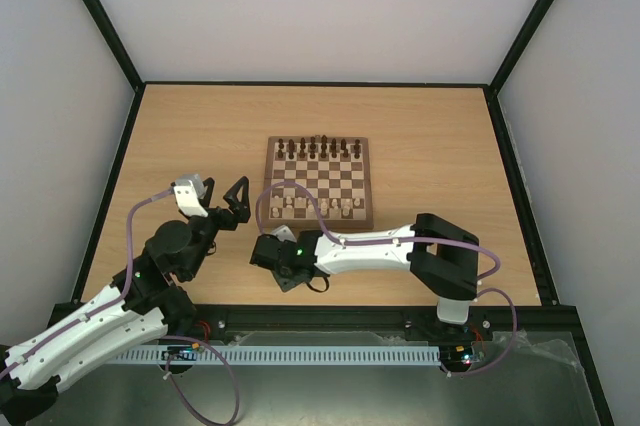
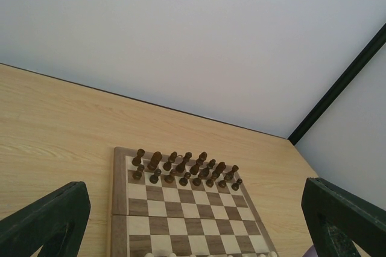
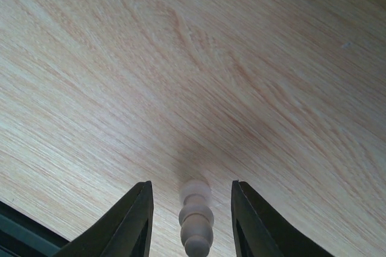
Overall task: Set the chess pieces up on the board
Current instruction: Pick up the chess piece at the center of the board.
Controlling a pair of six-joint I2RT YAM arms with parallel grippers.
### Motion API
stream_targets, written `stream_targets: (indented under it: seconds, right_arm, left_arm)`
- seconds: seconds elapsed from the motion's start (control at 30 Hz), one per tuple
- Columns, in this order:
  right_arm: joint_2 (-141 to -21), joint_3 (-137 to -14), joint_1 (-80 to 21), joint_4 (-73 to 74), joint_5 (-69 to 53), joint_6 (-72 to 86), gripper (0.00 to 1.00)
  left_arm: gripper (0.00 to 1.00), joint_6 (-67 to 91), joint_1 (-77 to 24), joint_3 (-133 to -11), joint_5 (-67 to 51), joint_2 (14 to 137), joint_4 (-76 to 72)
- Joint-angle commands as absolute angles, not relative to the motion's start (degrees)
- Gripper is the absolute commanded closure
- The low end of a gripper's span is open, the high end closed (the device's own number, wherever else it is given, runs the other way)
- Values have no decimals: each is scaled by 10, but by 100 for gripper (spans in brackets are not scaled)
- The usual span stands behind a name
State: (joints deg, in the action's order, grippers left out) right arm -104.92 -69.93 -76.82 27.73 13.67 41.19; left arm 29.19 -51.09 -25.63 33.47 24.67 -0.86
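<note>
The board [image 1: 318, 182] lies mid-table, with dark pieces on its far two rows and several pale chess pieces [image 1: 318, 206] on its near rows. In the left wrist view the board [image 2: 181, 212] lies ahead, and pale piece tops [image 2: 161, 255] show at the bottom edge. My left gripper [image 1: 233, 200] is open and empty, raised just left of the board. My right gripper [image 1: 272, 254] points down at the table in front of the board's near-left corner. It is open around one pale chess piece [image 3: 196, 224], with a gap on each side.
Dark pieces [image 2: 184, 169] fill the board's far rows. The black-framed table edge [image 1: 320, 311] runs close on the near side of the right gripper. White walls enclose the table on three sides.
</note>
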Motion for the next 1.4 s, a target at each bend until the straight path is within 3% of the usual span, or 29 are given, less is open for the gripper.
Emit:
stream_targets:
  seconds: [0.0, 0.63, 1.1, 1.37]
  right_arm:
    - [-1054, -705, -779, 317, 135, 427, 65]
    - [-1039, -699, -789, 344, 139, 448, 91]
    - [-1014, -722, -786, 391, 165, 436, 92]
    - [-980, -744, -725, 412, 190, 401, 95]
  left_arm:
    - [1, 297, -512, -254, 342, 250, -16]
    - [1, 298, -512, -256, 335, 252, -16]
    - [1, 298, -512, -253, 335, 259, -22]
    - [1, 296, -512, -252, 336, 261, -22]
